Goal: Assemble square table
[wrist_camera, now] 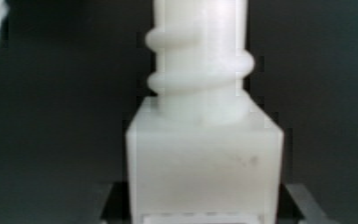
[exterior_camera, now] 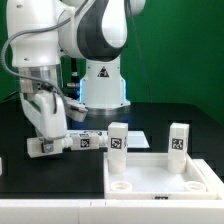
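Note:
The white square table top (exterior_camera: 150,172) lies at the front on the exterior view's right. Two white tagged legs stand upright at its far corners, one on the left (exterior_camera: 118,138) and one on the right (exterior_camera: 179,141). My gripper (exterior_camera: 45,146) is low over the black table at the exterior view's left, shut on a third white leg (exterior_camera: 38,149). In the wrist view this leg (wrist_camera: 197,120) fills the picture, its square body between the dark fingers (wrist_camera: 108,205) and its ridged round end pointing away. My gripper (wrist_camera: 197,208) grips the leg's square end.
The marker board (exterior_camera: 97,140) lies flat on the black table between my gripper and the table top. The big white robot base (exterior_camera: 103,85) stands behind it. A green wall closes the back.

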`<state>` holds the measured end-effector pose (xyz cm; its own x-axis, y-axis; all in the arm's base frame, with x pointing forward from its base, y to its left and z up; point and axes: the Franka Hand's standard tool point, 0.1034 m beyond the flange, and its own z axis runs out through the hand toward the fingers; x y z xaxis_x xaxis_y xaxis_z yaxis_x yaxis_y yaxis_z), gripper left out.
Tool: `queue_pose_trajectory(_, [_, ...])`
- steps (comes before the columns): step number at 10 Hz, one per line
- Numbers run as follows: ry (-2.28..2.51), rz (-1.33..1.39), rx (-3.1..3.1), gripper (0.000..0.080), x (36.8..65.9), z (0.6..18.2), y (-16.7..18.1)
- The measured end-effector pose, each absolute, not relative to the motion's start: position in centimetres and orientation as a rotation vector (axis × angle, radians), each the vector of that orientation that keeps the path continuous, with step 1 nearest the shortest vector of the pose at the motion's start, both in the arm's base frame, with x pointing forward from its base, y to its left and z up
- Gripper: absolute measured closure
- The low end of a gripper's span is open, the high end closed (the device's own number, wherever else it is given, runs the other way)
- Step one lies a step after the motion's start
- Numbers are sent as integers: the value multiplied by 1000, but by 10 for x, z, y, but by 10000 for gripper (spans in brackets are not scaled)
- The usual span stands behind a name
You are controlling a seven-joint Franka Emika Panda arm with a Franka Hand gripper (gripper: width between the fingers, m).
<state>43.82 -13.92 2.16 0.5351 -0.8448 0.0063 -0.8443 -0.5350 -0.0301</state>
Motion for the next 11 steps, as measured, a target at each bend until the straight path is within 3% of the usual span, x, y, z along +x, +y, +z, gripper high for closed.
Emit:
queue_pose_trajectory(3, [1260, -39, -2866, 529, 434, 20, -138])
queue_pose_trajectory(6, [657, -82, -3094, 529, 444, 22, -139])
queue_pose_trajectory(9, [675, -75, -3091, 502, 440, 20, -142])
queue_pose_trajectory(11, [671, -31, -3070, 189, 441, 20, -139])
